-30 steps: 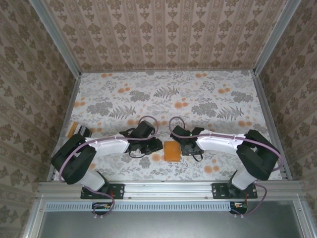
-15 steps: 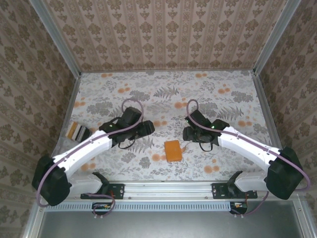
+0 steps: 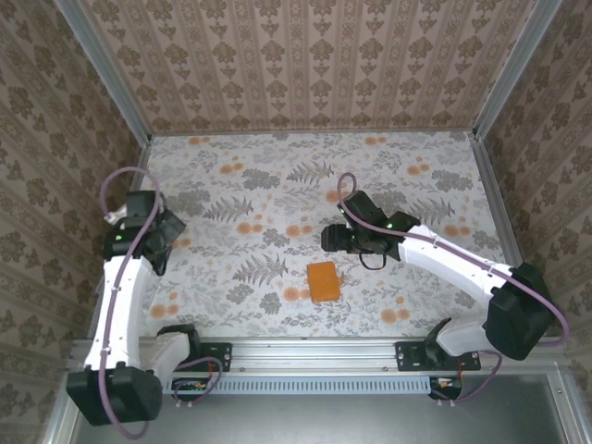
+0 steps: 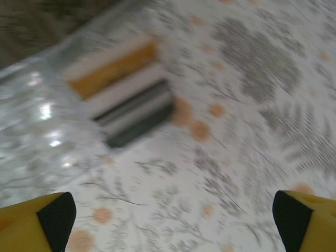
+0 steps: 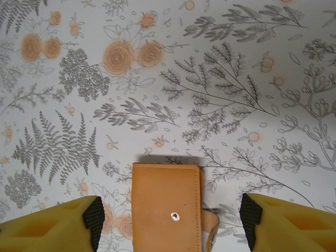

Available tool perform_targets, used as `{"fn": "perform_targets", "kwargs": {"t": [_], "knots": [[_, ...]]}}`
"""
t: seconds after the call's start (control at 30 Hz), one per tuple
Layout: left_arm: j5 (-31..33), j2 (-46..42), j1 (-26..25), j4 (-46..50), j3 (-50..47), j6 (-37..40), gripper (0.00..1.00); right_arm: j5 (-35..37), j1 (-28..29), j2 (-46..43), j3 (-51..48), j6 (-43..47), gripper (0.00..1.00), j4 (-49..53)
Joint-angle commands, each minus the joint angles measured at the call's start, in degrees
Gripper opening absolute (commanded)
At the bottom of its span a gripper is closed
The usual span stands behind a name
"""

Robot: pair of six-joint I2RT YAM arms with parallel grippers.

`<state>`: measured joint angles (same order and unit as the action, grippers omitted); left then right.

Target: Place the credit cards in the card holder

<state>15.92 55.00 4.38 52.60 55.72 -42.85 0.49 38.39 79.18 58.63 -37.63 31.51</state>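
My left gripper (image 4: 173,220) stands spread wide, holding nothing. The credit cards (image 4: 123,100), a blurred stack, lie ahead of it and a little to its left. My right gripper (image 5: 172,218) is parted and empty as well, and the closed card holder (image 5: 165,207) lies flat on the table below its fingertips, clear of both.

One card holder (image 5: 166,207). One stack of credit cards (image 4: 123,94) — roughly five edges, too blurred to count surely. Two arms — left arm (image 3: 118,305), right arm (image 3: 453,264).
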Motion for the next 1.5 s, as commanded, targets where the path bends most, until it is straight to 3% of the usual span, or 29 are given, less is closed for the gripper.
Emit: {"fn": "perform_targets", "kwargs": {"t": [0.0, 0.27, 0.43, 0.57, 0.83, 1.03, 1.47], "knots": [[0.99, -2.49, 8.11, 5.11, 0.07, 2.48, 0.99, -1.91, -0.01, 2.15, 3.56, 1.23, 0.72, 0.66], [-2.83, -5.43, 26.28, 3.73, -3.42, 7.21, 1.00, -2.38, 0.02, 3.70, 6.03, 2.21, 0.72, 2.55], [-9.32, -5.87, 36.74, -1.42, -7.07, 10.24, 1.00, -3.04, 0.01, 4.37, 7.01, 2.29, 0.72, 2.90], [-15.36, -4.87, 42.33, -6.87, -9.93, 11.46, 1.00, -3.00, 0.02, 4.34, 7.19, 2.64, 0.72, 3.30], [-17.45, -1.89, 46.87, -13.09, -12.24, 10.49, 1.00, -2.87, 0.01, 4.51, 7.10, 2.61, 0.73, 3.41], [-18.23, 1.12, 47.21, -19.89, -14.23, 7.85, 1.00, -3.53, 0.02, 5.37, 8.01, 2.71, 0.73, 3.65], [-29.15, 7.60, 46.80, -29.32, -17.40, 8.28, 0.99, -3.72, 0.02, 5.54, 6.94, 2.21, 0.73, 2.94]]}}
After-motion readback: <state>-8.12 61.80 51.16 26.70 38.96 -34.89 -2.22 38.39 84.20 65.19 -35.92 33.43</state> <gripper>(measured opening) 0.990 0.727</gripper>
